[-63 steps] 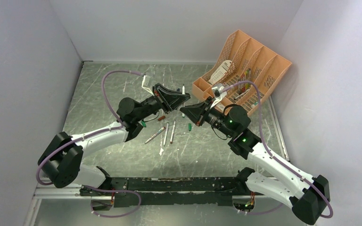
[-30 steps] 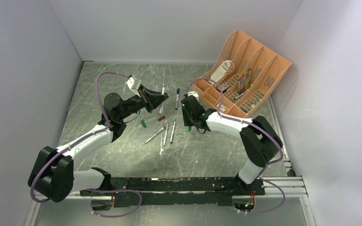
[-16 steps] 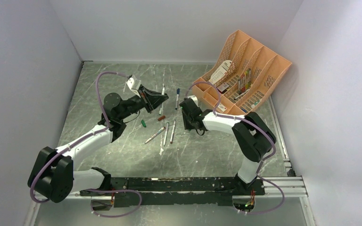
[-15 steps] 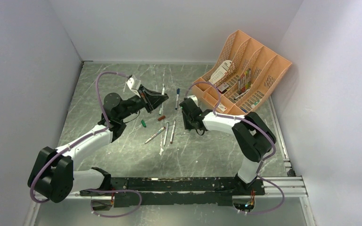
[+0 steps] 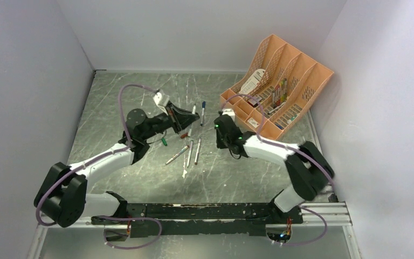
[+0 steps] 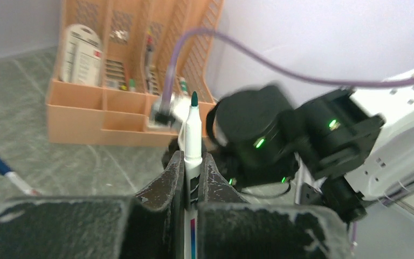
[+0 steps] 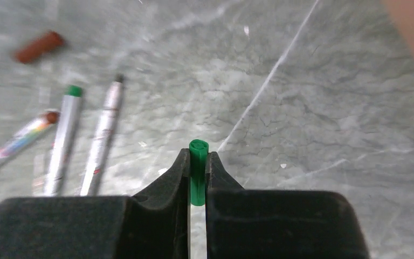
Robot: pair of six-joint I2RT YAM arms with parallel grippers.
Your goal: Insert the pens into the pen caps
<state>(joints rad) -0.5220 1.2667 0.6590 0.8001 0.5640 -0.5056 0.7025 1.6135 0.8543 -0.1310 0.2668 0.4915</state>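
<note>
My left gripper (image 5: 185,116) is shut on a whitish pen (image 5: 193,110); in the left wrist view (image 6: 193,159) the pen (image 6: 193,137) sticks out past the fingers with its bare green tip toward the right arm. My right gripper (image 5: 219,132) is shut on a green cap (image 7: 198,168), held just above the table with its end toward the camera. Three loose pens (image 5: 190,152) lie between the arms and also show in the right wrist view (image 7: 64,141). A green cap (image 5: 163,141) and a brownish cap (image 5: 184,135) lie by them.
A blue-capped pen (image 5: 202,112) lies behind the grippers. The orange organiser (image 5: 296,89) with bunched pens stands at the back right, close behind the right wrist. White walls enclose the table on the left, back and right.
My right gripper has lifted off the table and shifted right with the green cap in it. My left gripper has moved right toward it, still holding the pen.
</note>
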